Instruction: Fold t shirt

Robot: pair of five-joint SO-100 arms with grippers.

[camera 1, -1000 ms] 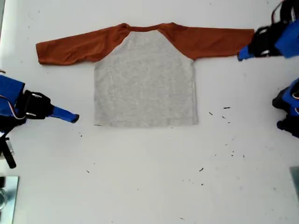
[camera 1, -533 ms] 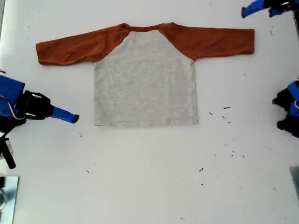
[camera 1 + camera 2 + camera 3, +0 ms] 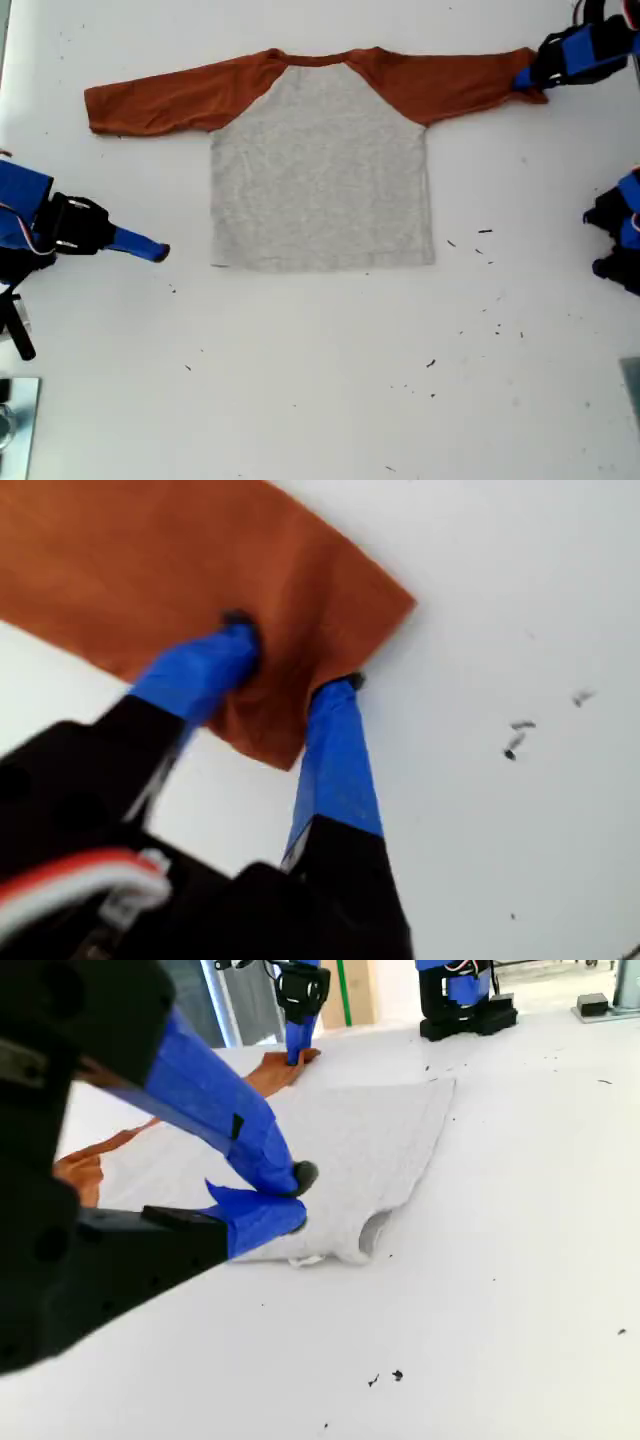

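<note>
My first gripper (image 3: 290, 670) pinches the soft, limp t shirt (image 3: 320, 170) by its cuff at the exterior view's far right; my second gripper (image 3: 298, 1195) rests closed.

You have no readable text, label, brand, number or sign in any view. The t shirt (image 3: 320, 170) shows you plain grey and rust-orange cloth with no print facing up, and the white tabletop (image 3: 320, 380) carries only dark specks.
</note>
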